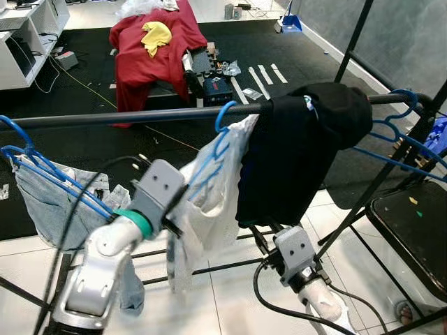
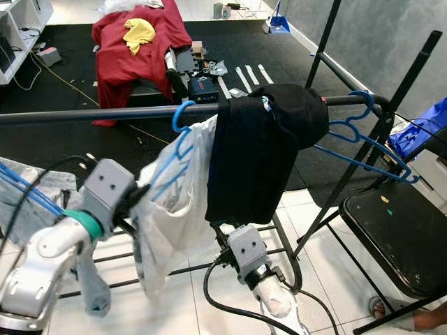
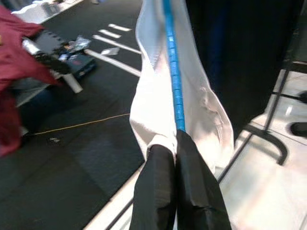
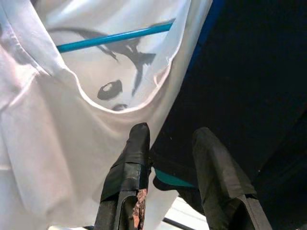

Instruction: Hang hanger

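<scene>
floor: white tiles (image 1: 230,307), black carpet (image 1: 91,139) | wall: grey (image 1: 398,35) | black chair (image 1: 412,230)

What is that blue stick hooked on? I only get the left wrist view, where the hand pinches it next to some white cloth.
Observer: It's a blue hanger, and its hook curls over a long black rail.
Operator: What's next to it up there?
Observer: A black garment is draped over the same rail, on the robot's right of the white shirt, and the two touch.
Operator: Where's the other hand?
Observer: The right hand is lower down with its fingers open, pointing up at the bottom edges of the shirt and the black garment.
</scene>
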